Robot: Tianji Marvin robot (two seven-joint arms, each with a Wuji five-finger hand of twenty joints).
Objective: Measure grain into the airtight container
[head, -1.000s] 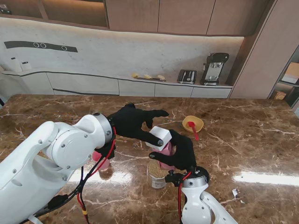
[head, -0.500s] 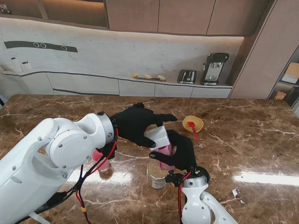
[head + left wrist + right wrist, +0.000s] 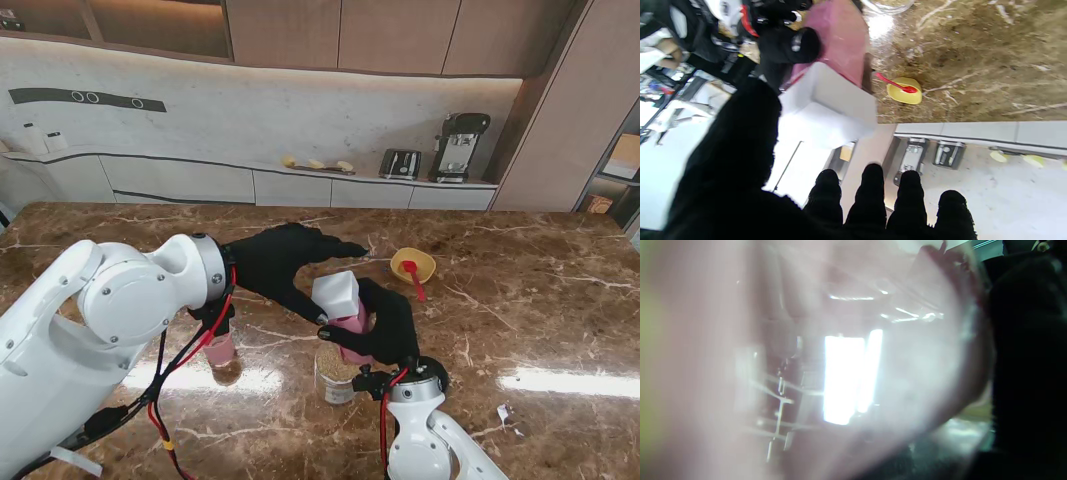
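The table (image 3: 520,330) is brown marble veined in white, and both the left hand (image 3: 285,262) and right hand (image 3: 385,325) are black against white arms (red and black cables trail from them). A translucent pink container (image 3: 352,325) carries a white lid (image 3: 337,295); right of centre sits a yellow bowl (image 3: 413,264) with a red spoon (image 3: 412,276).

Pink see-through container (image 3: 352,327) with white lid (image 3: 337,293) tilted on top, right above the grain cup (image 3: 337,372).

Bare surface (image 3: 540,330) lies open on the right; the yellow bowl (image 3: 413,264) and grain cup (image 3: 337,372) crowd the centre.
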